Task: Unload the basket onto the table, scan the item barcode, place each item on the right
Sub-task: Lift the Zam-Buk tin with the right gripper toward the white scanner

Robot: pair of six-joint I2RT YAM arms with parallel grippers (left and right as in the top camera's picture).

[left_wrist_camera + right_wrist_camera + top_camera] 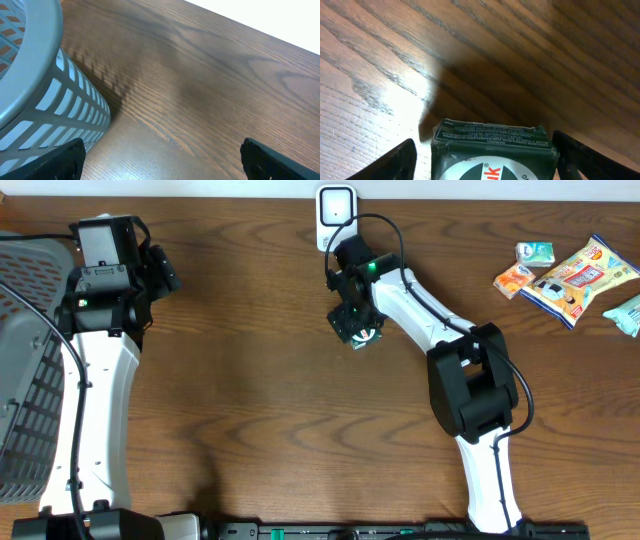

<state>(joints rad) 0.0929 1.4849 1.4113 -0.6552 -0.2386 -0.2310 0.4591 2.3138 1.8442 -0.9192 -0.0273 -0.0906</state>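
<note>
Brown wood-grain worktop (250, 420); a grey basket (30, 380) sits at its left. Mid-worktop, the right fingers (400, 160) stand apart astride the dark box (492, 145), with a gap on one side. Farther left, the left fingers (60, 160) are spread wide, holding nothing. At the far edge is a white scanner (336, 210), with snack packets (580, 275) far right.

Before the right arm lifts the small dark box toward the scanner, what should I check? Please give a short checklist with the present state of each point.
1. The dark box sits between the right jaws: ok.
2. The right jaws clamp the box: not ok, a gap shows on one side.
3. Barcode side known: cannot tell, only a round label and small print show.
4. The white scanner is in view, close to the box: ok.
5. The left jaws are open, empty, beside the basket: ok.
</note>
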